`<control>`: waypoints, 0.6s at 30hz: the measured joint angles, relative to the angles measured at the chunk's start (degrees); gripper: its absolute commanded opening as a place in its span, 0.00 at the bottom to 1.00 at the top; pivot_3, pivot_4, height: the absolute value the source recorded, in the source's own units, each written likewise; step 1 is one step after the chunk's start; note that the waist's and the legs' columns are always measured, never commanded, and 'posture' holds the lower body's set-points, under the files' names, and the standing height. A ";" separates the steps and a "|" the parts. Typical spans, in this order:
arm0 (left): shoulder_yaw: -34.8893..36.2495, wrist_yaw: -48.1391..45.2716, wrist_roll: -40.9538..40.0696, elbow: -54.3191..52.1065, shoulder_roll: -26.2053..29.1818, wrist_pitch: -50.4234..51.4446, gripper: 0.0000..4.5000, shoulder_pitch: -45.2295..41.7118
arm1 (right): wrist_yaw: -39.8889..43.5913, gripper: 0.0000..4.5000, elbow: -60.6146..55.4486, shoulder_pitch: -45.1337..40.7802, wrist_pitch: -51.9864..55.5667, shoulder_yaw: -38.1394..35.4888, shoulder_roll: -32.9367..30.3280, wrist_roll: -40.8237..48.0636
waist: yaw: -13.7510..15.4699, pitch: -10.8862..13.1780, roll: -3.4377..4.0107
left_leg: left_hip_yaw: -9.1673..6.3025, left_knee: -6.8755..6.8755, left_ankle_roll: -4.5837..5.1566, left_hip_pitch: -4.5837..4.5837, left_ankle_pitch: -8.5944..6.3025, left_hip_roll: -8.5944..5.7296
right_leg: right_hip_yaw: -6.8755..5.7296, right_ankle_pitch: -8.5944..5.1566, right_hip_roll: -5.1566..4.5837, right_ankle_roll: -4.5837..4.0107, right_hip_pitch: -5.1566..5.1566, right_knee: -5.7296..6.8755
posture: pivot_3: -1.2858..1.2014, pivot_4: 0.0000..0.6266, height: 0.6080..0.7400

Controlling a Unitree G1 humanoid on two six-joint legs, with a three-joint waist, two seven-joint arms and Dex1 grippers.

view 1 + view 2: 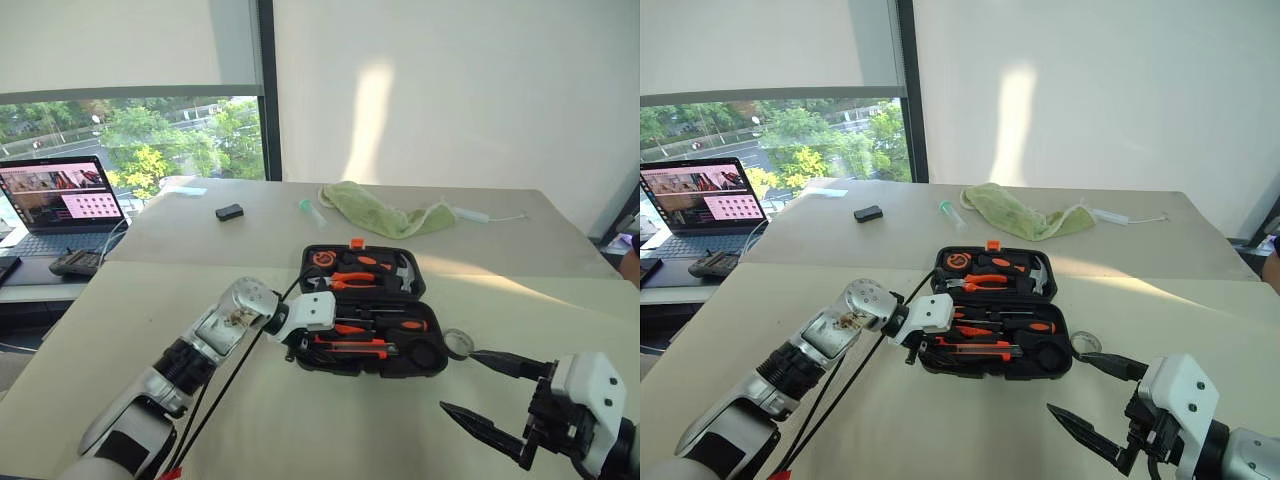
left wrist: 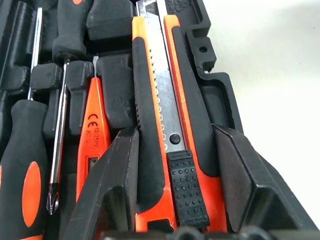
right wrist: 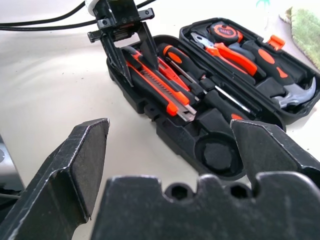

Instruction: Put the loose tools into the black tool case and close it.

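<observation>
At the near edge, right jaws: the right gripper (image 1: 461, 382) hangs over the bare table (image 1: 330, 430), its two black, pointed, scuffed fingers spread wide and holding nothing.
Just past the right jaws: one tape roll (image 1: 458, 344), a small flat ring on the table. It lies close to the farther fingertip and just beside the case, outside it.
Ahead of the right jaws: one black tool case (image 3: 170, 132), hard plastic with rounded corners and moulded slots, lying open. Its round slot (image 3: 217, 155) is empty.
Between the left jaws: the left gripper (image 2: 175, 170) is clamped on the handle end of one utility knife (image 2: 170, 100), which lies in its slot in the near half. The knife is orange and black, with a ribbed slider and a notched steel blade.
Beside the left jaws: one slim orange tester screwdriver (image 2: 92, 125), then two screwdrivers (image 1: 400, 325) with orange-and-black handles, all slotted.
Beyond both jaws, far half: one pair of pliers (image 1: 355, 280), one hammer (image 1: 405, 277) and one tape measure (image 1: 323, 259), with an orange latch (image 1: 356, 243) on the rim.
Farther off: one crumpled green cloth (image 1: 380, 210), one small black box (image 1: 229, 211) and one laptop (image 1: 60, 195).
Views: the left wrist view shows the tester's printed marks and a cross-head tip; the head views show the cloth and laptop.
</observation>
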 measured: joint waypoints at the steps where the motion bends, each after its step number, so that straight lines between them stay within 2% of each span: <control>1: 0.05 -0.13 -0.08 -0.01 -0.02 0.50 0.50 -0.03 | 0.00 1.00 0.17 -0.41 0.00 0.00 -0.24 -0.01 | -0.02 0.00 0.00 | 0.00 0.00 0.00 0.00 0.00 0.00 | 0.00 0.00 0.00 0.01 0.00 -0.01 | 0.52 0.24 1.00; 2: 0.05 -0.26 -0.12 -0.02 -0.02 0.65 0.61 -0.08 | 0.01 1.00 0.18 -0.53 0.00 0.00 -0.32 -0.01 | -0.04 0.00 0.00 | 0.00 0.00 0.00 0.00 0.00 0.00 | 0.00 0.00 0.00 0.01 0.00 -0.01 | 0.52 0.24 1.00; 3: 0.07 -0.66 -0.15 -0.02 -0.02 0.88 0.62 -0.13 | 0.07 1.00 0.18 -0.66 0.00 0.00 -0.48 -0.01 | -0.10 0.00 0.00 | 0.00 -0.01 0.00 0.00 0.00 0.00 | 0.00 -0.01 0.01 0.03 0.00 0.00 | 0.52 0.24 1.00; 4: 0.45 -0.55 -0.12 0.17 -0.20 1.02 0.72 -0.14 | 0.21 1.00 0.29 -0.66 0.00 0.00 -0.61 -0.01 | -0.14 0.00 0.00 | 0.00 -0.02 0.00 0.00 0.00 0.00 | 0.00 -0.03 0.01 0.05 0.00 0.00 | 0.52 0.24 1.00; 7: 1.93 0.11 -0.14 1.07 -0.43 0.73 0.92 -0.16 | 0.45 1.00 0.60 -0.76 0.00 0.00 -0.69 -0.02 | -0.16 0.00 0.00 | 0.00 -0.01 0.01 -0.02 0.00 -0.01 | -0.01 -0.03 0.01 0.06 -0.01 0.00 | 0.52 0.24 1.00; 9: 4.42 0.76 -1.57 1.19 -1.59 0.73 0.92 -0.06 | 0.45 1.00 0.81 -0.77 0.00 0.00 -0.69 -0.07 | -0.10 0.00 -0.01 | -0.01 0.01 0.01 -0.06 -0.01 -0.02 | -0.01 -0.03 -0.01 0.06 -0.03 -0.01 | 0.52 0.24 1.00; 12: 9.62 2.36 -6.10 0.94 -4.25 3.73 0.72 -0.02 | 0.44 1.00 0.82 -0.96 0.00 0.05 -0.69 -0.37 | 0.22 0.01 -0.01 | -0.03 0.05 0.02 -0.09 -0.01 -0.03 | -0.03 -0.02 -0.05 0.08 -0.02 -0.01 | 0.52 0.24 1.00; 15: 13.15 3.20 -9.37 -1.68 -4.88 5.88 0.46 2.38 | 0.39 1.00 1.14 -1.58 0.00 0.69 -0.75 -0.95 | 0.26 0.00 0.01 | -0.02 0.02 0.03 -0.02 -0.02 -0.03 | 0.00 -0.04 -0.06 0.11 0.01 0.00 | 0.52 0.24 1.00; 18: 13.02 5.80 -9.42 -2.98 -6.82 6.00 0.21 7.19 | 0.25 1.00 1.73 -2.41 0.00 1.18 -0.78 -1.13 | 0.32 0.00 0.00 | -0.02 0.03 0.02 -0.03 -0.02 -0.03 | -0.01 -0.04 -0.05 0.12 0.02 0.01 | 0.52 0.24 1.00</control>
